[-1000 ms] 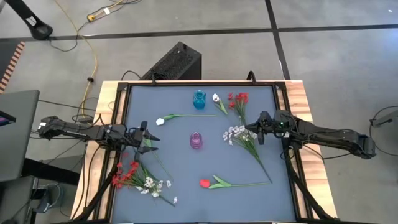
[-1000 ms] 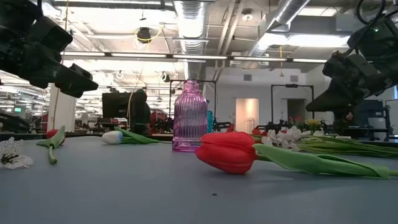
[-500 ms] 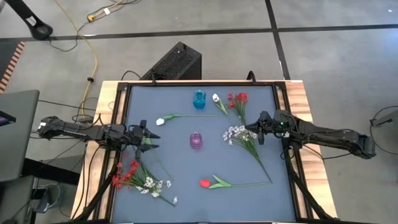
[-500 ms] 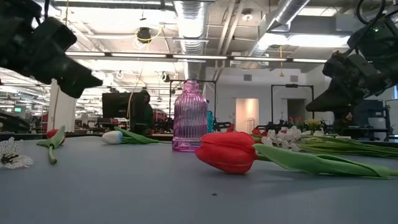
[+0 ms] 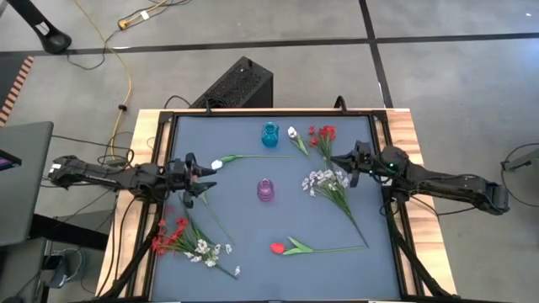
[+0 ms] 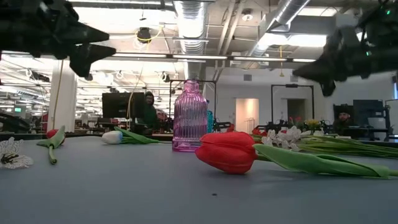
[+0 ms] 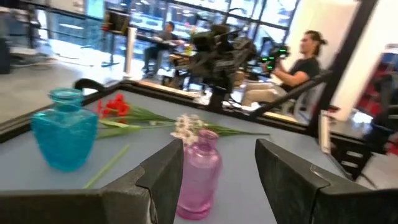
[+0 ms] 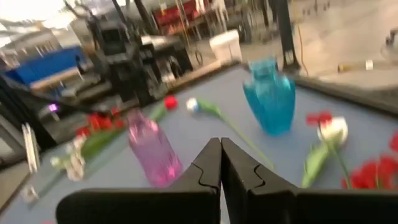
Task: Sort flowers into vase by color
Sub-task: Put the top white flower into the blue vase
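The pink vase [image 5: 265, 191] stands mid-table and the blue vase [image 5: 269, 135] near the far edge. A white tulip [image 5: 217, 163] lies left of the blue vase. A second white tulip [image 5: 292, 132] and a red spray [image 5: 323, 133] lie to its right. A white spray [image 5: 320, 179] rests right of the pink vase, a red tulip [image 5: 278, 247] near the front, and a red-and-white bunch [image 5: 181, 240] at the near left. My left gripper [image 5: 206, 178] hovers open left of the pink vase [image 7: 199, 177]. My right gripper [image 5: 334, 162] hovers shut above the white spray.
A raised dark frame [image 5: 164, 168] borders the table on all sides. A small red tulip [image 6: 53, 134] with a green leaf lies just near of my left gripper. People sit in the room beyond the table [image 7: 305, 56]. A red tulip lies between the pink vase and the near edge.
Both grippers have risen and tipped up toward level, as the low view shows. My right gripper has also shifted slightly toward the table's far left, over the white spray's blooms. The flowers and vases have stayed in place.
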